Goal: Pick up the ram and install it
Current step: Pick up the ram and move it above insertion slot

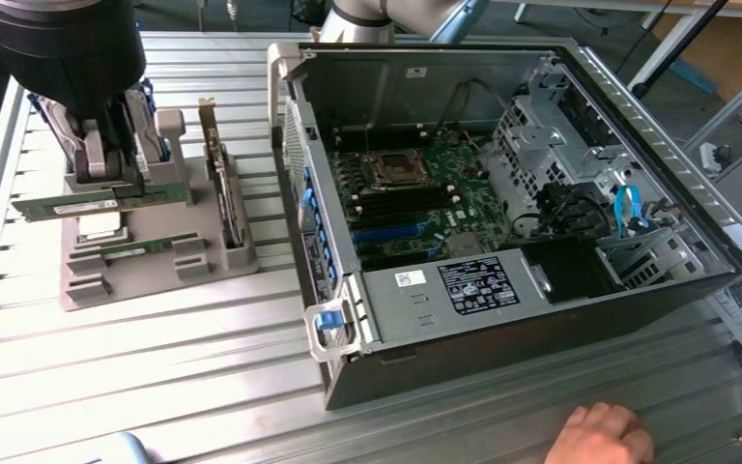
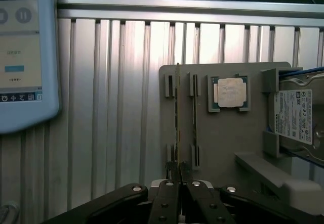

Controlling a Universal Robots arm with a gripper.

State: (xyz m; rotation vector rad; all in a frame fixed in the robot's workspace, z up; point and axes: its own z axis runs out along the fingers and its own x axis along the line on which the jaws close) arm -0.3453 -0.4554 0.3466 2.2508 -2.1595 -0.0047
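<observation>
The tool (image 2: 178,177) is found closed on the thin edge of the ram (image 1: 62,207). The ram is held at the grey holder (image 1: 152,275) on the table (image 1: 152,377), to the exterior view's left of the opened computer case (image 1: 385,87).

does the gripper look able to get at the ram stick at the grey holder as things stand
Likely yes: the gripper is shut on the ram stick at the grey holder, and nothing stands between them.

- I work in a robotics workshop or lab.
- Slatted aluminium bench (image 1: 152,367), opened computer case (image 1: 385,82), grey parts fixture (image 1: 139,285), touchscreen pendant (image 2: 23,57).
</observation>
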